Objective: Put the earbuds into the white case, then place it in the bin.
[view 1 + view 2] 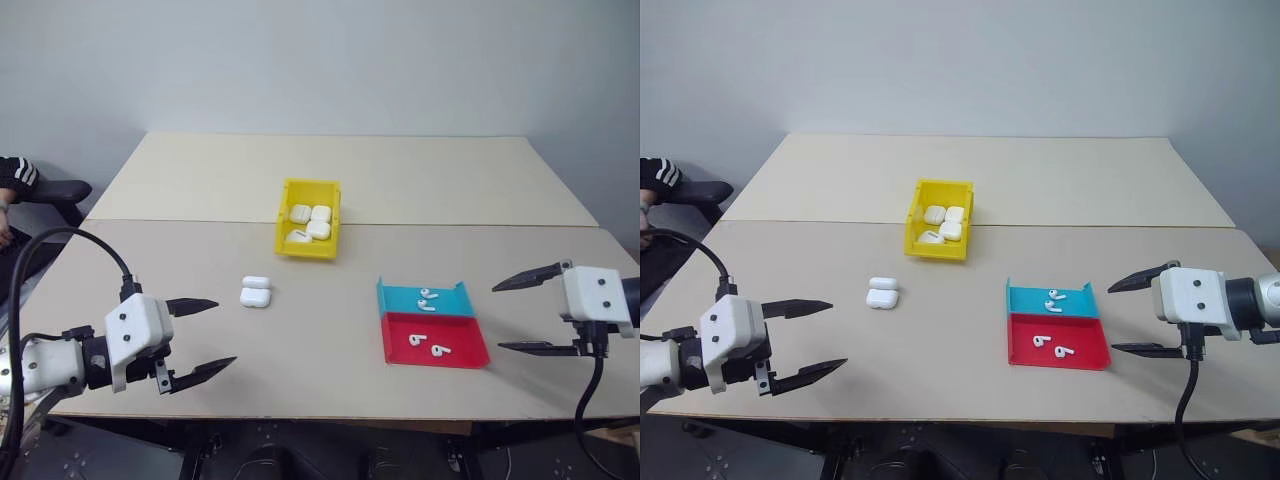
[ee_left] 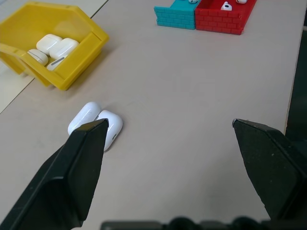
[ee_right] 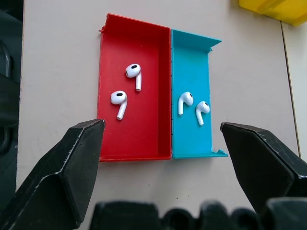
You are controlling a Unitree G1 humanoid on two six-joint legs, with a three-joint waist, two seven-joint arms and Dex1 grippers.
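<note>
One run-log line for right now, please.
left gripper: open, empty | right gripper: open, empty | earbuds: in trays | white case: on table | bin: holds other cases

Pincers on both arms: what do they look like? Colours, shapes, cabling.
The left pincer and the right pincer match: two black, tapered, pointed fingers on a white boxy housing with rounded corners and small dark screw dots. Behind the left housing sits a black wrist section, then a white forearm. A black cable loops up from the left housing; another hangs down from the right.
</note>
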